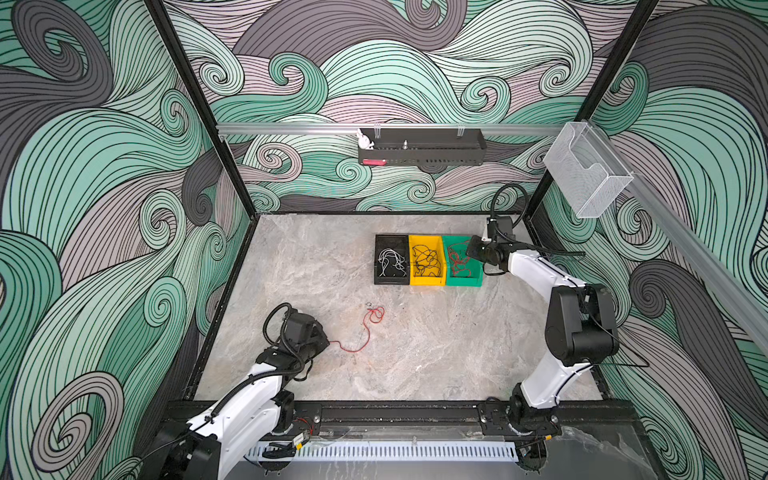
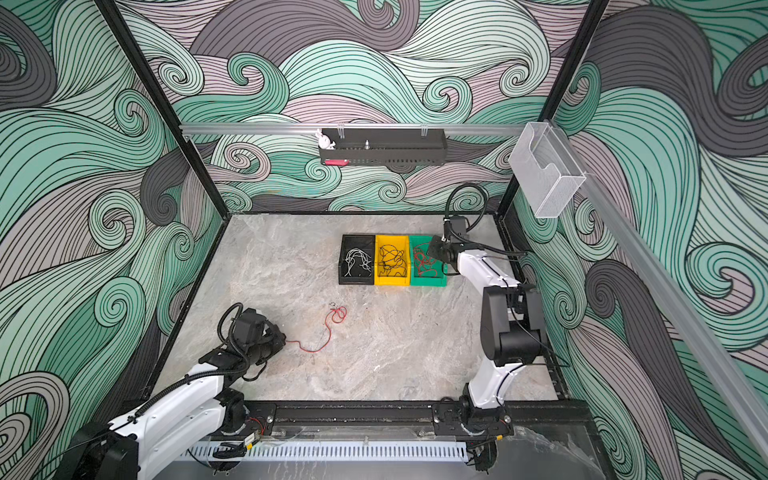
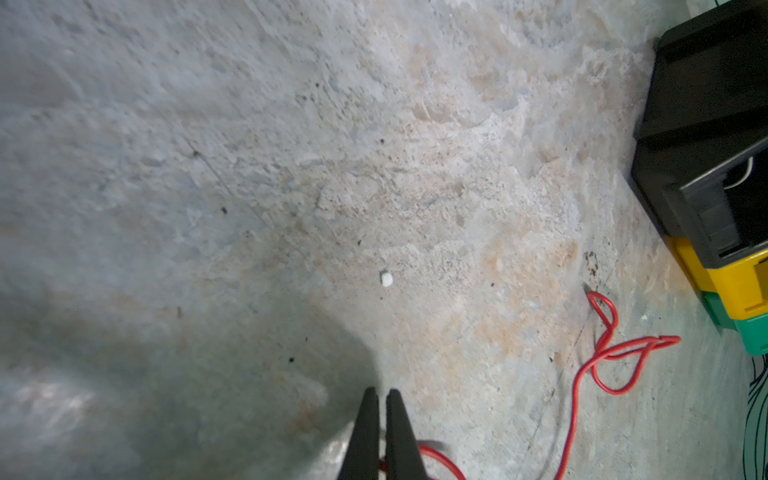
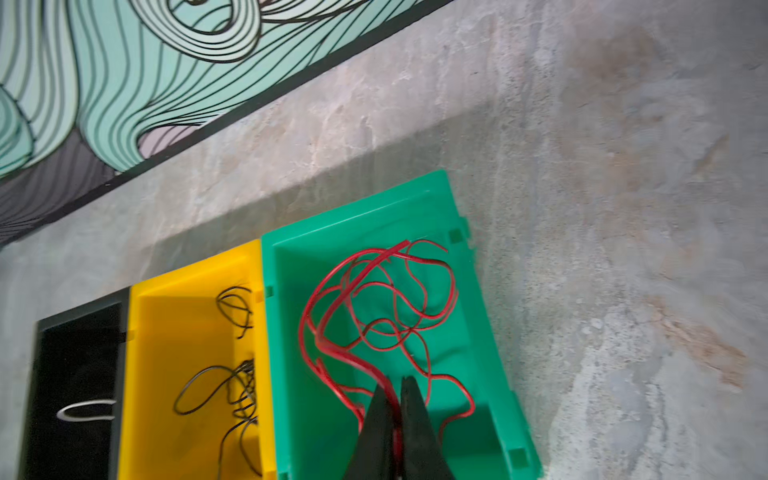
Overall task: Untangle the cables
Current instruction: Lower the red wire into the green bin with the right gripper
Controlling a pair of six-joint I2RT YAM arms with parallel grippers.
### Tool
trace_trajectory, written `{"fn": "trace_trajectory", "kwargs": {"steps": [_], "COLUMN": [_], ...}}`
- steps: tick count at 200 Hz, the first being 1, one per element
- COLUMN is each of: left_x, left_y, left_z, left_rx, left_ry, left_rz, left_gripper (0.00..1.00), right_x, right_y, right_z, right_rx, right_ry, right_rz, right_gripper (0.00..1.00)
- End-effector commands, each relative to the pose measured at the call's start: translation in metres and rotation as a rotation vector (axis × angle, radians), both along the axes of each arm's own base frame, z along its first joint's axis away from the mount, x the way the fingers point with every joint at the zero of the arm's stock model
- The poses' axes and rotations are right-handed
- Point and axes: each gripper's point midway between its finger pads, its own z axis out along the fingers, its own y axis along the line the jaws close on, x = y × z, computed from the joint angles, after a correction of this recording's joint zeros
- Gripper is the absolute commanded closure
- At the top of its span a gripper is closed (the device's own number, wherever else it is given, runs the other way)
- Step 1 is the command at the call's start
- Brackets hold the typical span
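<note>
My left tool [image 3: 382,392] is pinched together on one end of a red cable [image 3: 602,356], which trails across the table [image 1: 436,353] into a small loop. Farther off, my right tool [image 4: 395,384] hangs over the green bin [image 1: 465,281] — clamped on a red strand [image 4: 321,343] lying in it. Black cables [image 1: 426,262] lie in the yellow bin [image 1: 428,281], white ones [image 1: 390,264] in the black bin [image 1: 390,279].

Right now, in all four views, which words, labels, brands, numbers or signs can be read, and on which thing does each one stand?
No text can be read in any view.
Red tag on the black wall tray: too small to read.
Black bin, yellow bin, green bin: no print visible.
</note>
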Motion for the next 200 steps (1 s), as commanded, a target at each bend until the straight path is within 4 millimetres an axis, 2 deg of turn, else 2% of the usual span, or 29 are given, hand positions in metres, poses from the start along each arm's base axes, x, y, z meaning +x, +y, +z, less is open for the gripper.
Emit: {"fn": "trace_trajectory", "kwargs": {"steps": [1,19,62,95,115,130,200], "left_x": [-0.001,0.0,0.001,0.0,0.0,0.0,0.002], "left_y": [0.005,0.004,0.002,0.002,0.002,0.002,-0.008], "left_z": [-0.004,-0.006,-0.005,-0.006,-0.005,-0.004,0.003], "left_rx": [0.016,0.014,0.006,0.011,0.011,0.013,-0.013], "left_ry": [0.003,0.009,0.02,0.03,0.025,0.023,0.012], "left_rz": [0.017,0.017,0.013,0.008,0.008,0.005,-0.05], "left_gripper": [1.0,1.0,1.0,1.0,1.0,1.0,1.0], "right_x": [-0.001,0.001,0.005,0.006,0.006,0.005,-0.004], "right_y": [-0.014,-0.014,0.011,0.02,0.02,0.02,0.021], "right_z": [-0.008,-0.019,-0.056,-0.07,-0.069,-0.063,-0.012], "right_rx": [-0.131,-0.152,-0.169,-0.159,-0.159,-0.159,-0.13], "right_ry": [0.019,0.051,0.139,0.17,0.17,0.162,0.08], "right_rz": [-0.039,-0.027,0.049,0.072,0.074,0.075,0.095], "right_gripper": [0.92,0.92,0.91,0.89,0.85,0.74,0.63]}}
